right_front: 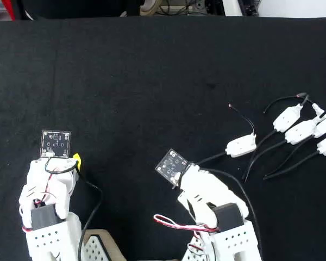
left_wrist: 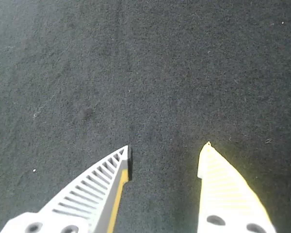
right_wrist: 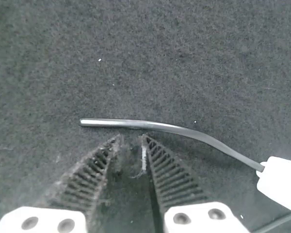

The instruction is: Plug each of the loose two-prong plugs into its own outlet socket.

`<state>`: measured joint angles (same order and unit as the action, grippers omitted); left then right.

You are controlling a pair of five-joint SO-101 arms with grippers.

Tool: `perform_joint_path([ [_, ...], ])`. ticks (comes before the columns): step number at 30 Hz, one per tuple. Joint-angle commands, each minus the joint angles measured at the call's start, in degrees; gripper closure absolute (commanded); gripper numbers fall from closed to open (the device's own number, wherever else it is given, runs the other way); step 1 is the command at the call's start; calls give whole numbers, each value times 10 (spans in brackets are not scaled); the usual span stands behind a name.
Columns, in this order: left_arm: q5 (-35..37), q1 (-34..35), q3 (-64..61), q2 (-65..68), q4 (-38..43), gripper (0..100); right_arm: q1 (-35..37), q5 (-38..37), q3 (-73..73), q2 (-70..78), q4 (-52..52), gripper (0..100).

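Several white plug and socket pieces [right_front: 301,130] with black cables lie in a cluster at the table's right side. One white piece [right_front: 242,145] lies apart, nearer the right arm [right_front: 206,190]. Its thin black cable [right_wrist: 160,127] runs across just past the tips of my right gripper [right_wrist: 129,141], whose fingers stand a narrow gap apart with nothing between them. The cable leads to a white body [right_wrist: 281,177] at that view's edge. My left gripper [left_wrist: 167,155] is partly open over bare black cloth. The left arm [right_front: 49,190] stands at the front left, far from the plugs.
A black cloth [right_front: 152,81] covers the table. The middle and back of it are bare. A black cable [right_front: 92,201] trails beside the left arm's base. Clutter sits beyond the table's far edge.
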<state>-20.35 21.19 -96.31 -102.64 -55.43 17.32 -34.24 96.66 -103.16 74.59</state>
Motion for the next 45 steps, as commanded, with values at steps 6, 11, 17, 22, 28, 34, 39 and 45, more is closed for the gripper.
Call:
perform_joint_path([
  [6, 6, 0, -11, -4, -7, 845, 7, 1, 0, -37, 4, 945],
  [11, 7, 3, -11, -6, -7, 960, 7, 1, 0, -37, 4, 945],
  [17, 8, 4, -11, -5, -7, 963, 7, 1, 0, -37, 4, 945],
  [22, 8, 3, -11, -5, -7, 963, 7, 1, 0, -37, 4, 945],
  [28, 8, 3, -11, -5, -7, 963, 7, 1, 0, -37, 4, 945],
  [34, 8, 3, -11, -5, -7, 963, 7, 1, 0, -37, 4, 945],
  [39, 8, 3, -11, -5, -7, 963, 7, 1, 0, -37, 4, 945],
  [45, 8, 3, -11, -5, -7, 963, 7, 1, 0, -37, 4, 945],
])
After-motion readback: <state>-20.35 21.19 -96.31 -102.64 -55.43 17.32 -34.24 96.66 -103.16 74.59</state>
